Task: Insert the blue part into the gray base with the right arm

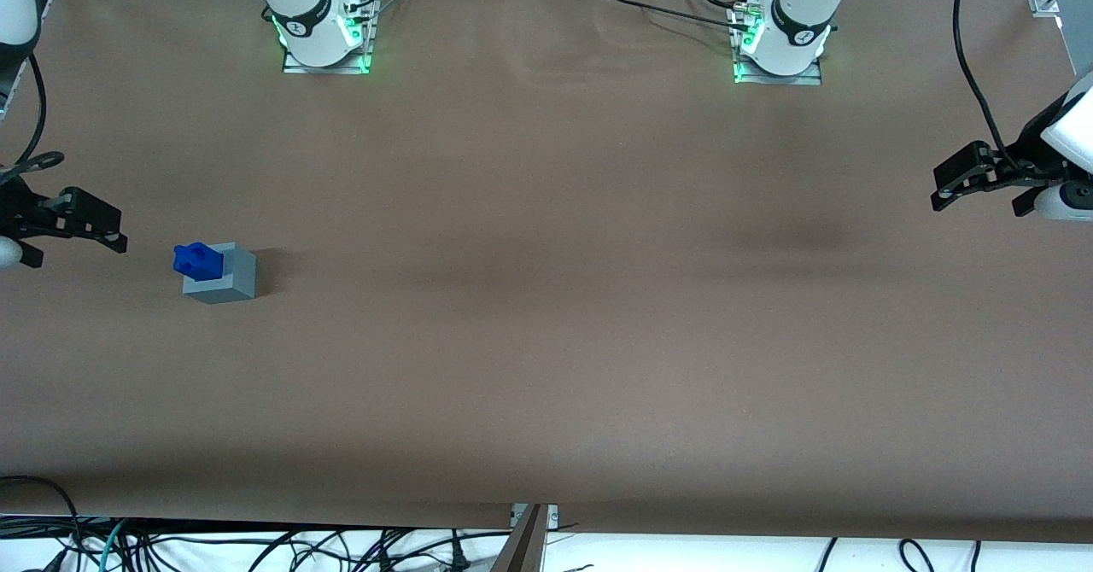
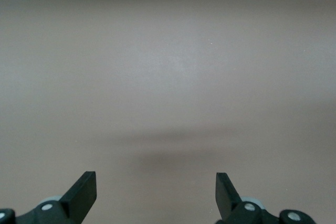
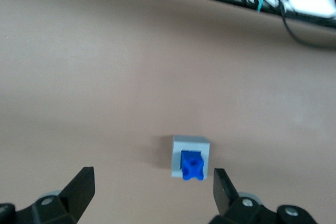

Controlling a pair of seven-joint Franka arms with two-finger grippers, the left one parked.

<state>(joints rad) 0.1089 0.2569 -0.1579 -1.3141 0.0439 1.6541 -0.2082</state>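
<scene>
The blue part [image 1: 197, 260] sits on top of the gray base [image 1: 230, 280] and sticks up out of it, at the base's edge toward the working arm's end of the table. I cannot tell how deep it sits. My right gripper [image 1: 102, 224] is open and empty. It hovers apart from the base, farther toward the working arm's end. In the right wrist view the blue part [image 3: 192, 165] and the gray base [image 3: 191, 144] lie on the table between the spread fingers of the gripper [image 3: 152, 190], close to one finger [image 3: 223, 184].
The brown table cover [image 1: 546, 299] carries only the base and the part. The two arm mounts [image 1: 324, 38] [image 1: 779, 47] stand at the edge farthest from the front camera. Loose cables [image 1: 256, 546] hang below the near edge.
</scene>
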